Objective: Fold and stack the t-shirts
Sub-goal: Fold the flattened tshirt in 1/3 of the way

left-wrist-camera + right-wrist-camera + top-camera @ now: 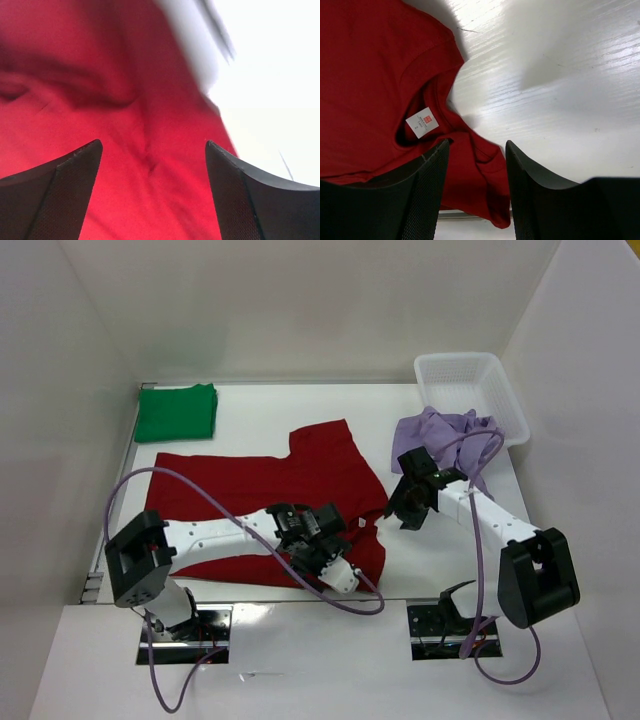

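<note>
You're seeing three t-shirts: green shirt (176, 412), red shirt (250, 490), lavender shirt (432, 430). One basket (460, 357) is sitting far right; two arms are reaching in, left arm (215, 532) and right arm (490, 512).

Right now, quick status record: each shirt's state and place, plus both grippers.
green shirt: folded, far left corner of the table
red shirt: spread flat mid-table, unfolded, neck label showing
lavender shirt: bunched over the basket's front rim, partly in it
left gripper: open, over the red shirt near its edge
right gripper: open, over the red shirt's collar
progress: one of three folded, no stack yet
</note>
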`<state>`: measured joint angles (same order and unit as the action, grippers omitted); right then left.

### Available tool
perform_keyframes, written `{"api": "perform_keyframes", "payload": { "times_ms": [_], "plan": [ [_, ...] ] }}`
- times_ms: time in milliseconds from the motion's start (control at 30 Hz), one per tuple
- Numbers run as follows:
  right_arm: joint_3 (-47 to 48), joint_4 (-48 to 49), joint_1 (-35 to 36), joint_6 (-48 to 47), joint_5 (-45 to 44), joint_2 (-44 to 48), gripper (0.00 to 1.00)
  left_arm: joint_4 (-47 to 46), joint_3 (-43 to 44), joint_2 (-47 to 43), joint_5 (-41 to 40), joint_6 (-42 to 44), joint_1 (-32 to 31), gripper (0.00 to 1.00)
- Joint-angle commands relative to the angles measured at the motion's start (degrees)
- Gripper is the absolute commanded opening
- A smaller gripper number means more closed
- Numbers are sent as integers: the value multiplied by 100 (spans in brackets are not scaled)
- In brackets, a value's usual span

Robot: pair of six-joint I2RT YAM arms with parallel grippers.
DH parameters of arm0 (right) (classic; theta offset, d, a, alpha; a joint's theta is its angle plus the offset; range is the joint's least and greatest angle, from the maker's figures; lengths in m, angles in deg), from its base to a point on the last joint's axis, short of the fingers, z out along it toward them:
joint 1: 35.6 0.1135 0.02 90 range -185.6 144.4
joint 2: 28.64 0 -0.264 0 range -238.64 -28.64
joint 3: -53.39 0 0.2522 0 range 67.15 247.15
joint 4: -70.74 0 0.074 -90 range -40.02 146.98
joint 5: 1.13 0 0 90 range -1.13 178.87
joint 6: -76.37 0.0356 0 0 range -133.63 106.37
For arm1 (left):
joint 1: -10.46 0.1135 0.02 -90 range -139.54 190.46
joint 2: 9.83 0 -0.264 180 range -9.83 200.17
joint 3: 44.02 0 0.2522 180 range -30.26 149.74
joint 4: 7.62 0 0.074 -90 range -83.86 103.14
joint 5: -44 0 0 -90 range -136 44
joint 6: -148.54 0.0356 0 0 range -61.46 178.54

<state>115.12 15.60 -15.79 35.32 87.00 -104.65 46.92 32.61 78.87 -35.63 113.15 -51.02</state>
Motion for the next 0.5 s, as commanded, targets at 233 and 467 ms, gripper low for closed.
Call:
{"api": "perform_keyframes", "payload": {
  "times_ms": [233,467],
  "plan": [
    [-130,359,-276,-96,125,174,56,-877,331,814,35,-960,-119,67],
    [-130,359,-329,-149,125,174,56,-940,270,1123,-211,-1014,-119,47]
  ]
}}
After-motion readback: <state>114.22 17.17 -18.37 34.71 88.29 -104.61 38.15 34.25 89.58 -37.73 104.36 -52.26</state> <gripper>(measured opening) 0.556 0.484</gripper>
